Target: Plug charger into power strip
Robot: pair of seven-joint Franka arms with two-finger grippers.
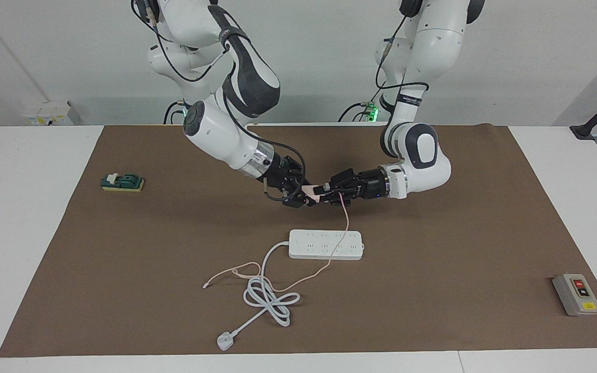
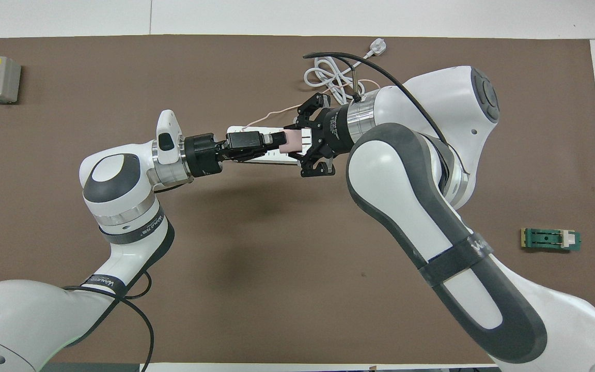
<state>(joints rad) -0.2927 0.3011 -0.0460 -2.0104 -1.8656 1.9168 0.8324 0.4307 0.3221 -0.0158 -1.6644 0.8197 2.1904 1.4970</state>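
The pale pink charger hangs in the air over the brown mat, just nearer to the robots than the power strip. My right gripper grips it from one side, fingers shut on the cube. From the opposite side my left gripper has shut on the same cube. The thin pink cable drops from the charger, crosses the white strip and trails over the mat. The strip lies flat with its sockets up.
The strip's thick white cord lies coiled farther from the robots, ending in a three-pin plug. A grey button box sits toward the left arm's end, a green block toward the right arm's end.
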